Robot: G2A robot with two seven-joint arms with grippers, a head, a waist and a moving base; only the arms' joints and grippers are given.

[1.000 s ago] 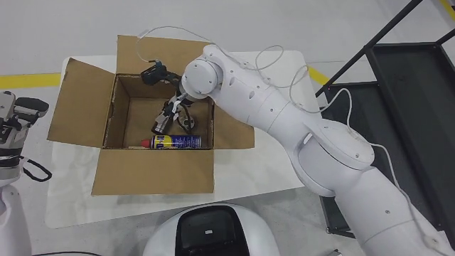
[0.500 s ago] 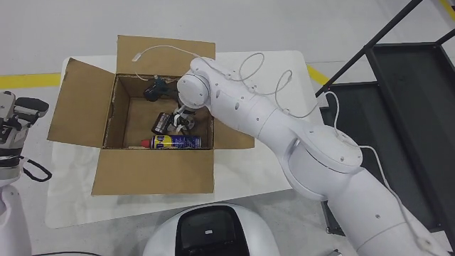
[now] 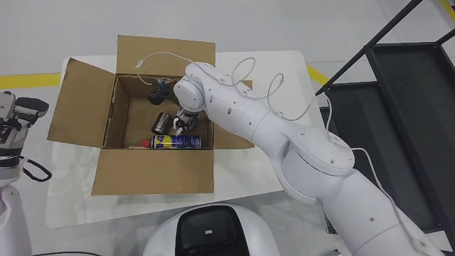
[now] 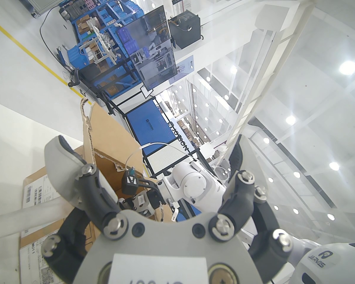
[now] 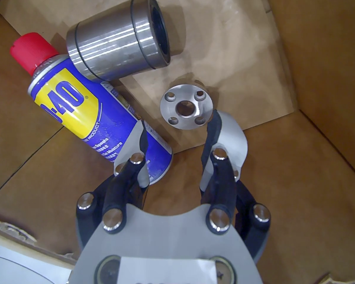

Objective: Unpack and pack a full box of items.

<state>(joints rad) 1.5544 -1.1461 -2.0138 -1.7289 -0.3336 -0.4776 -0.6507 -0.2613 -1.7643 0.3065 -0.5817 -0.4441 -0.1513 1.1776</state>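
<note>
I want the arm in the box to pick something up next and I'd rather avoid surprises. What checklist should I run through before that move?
1. Right claw open and empty: ok, jaws apart.
2. Metal disc in front of it: ok, lies flat just beyond the fingertips.
3. Spray can clear of the claw: cannot tell, one finger overlaps it in the wrist view.
4. Metal cylinder away from the disc: ok, a gap shows.
5. Left claw out of the way: ok, open, outside the box.
</note>
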